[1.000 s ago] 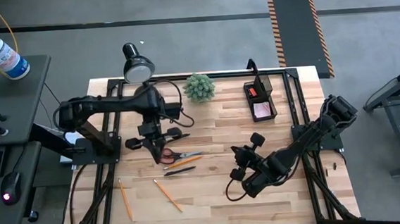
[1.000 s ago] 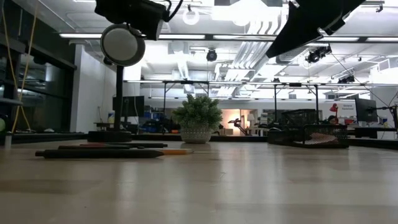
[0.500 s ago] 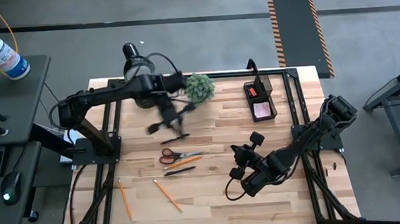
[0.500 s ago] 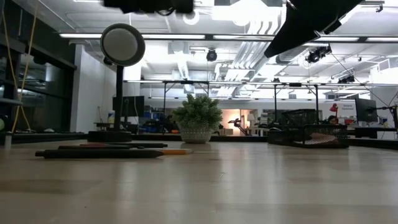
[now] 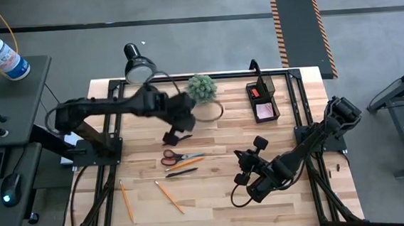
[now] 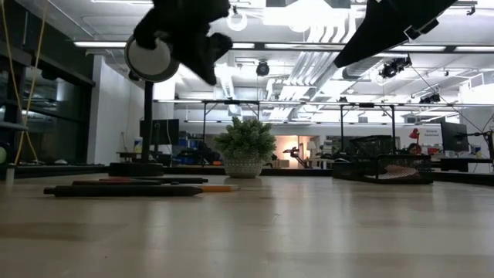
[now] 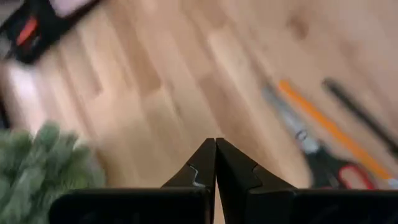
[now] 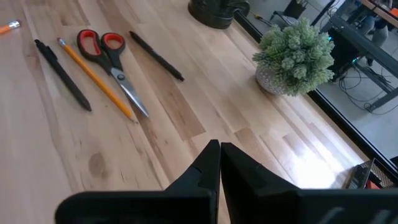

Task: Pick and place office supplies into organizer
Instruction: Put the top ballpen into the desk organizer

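Note:
The office supplies lie loose on the wood. Red-handled scissors, an orange pencil and a black pen sit left of centre, with another black pen just beyond them. Two more orange pencils lie near the front left. The black mesh organizer stands at the far right and holds a red piece and a pink pad. My left gripper hangs shut and empty above the far pen, near the plant. My right gripper waits shut and empty, right of the scissors.
A black desk lamp stands at the far left corner, with a small green plant beside it; a cable loops next to the plant. Bare wood lies between the scissors group and the organizer.
My left gripper, shut throughout, has swung from above the scissors toward the far edge and then toward the table's right, turning as it went. It now hangs beside the plant. The supplies on the table have kept their places.

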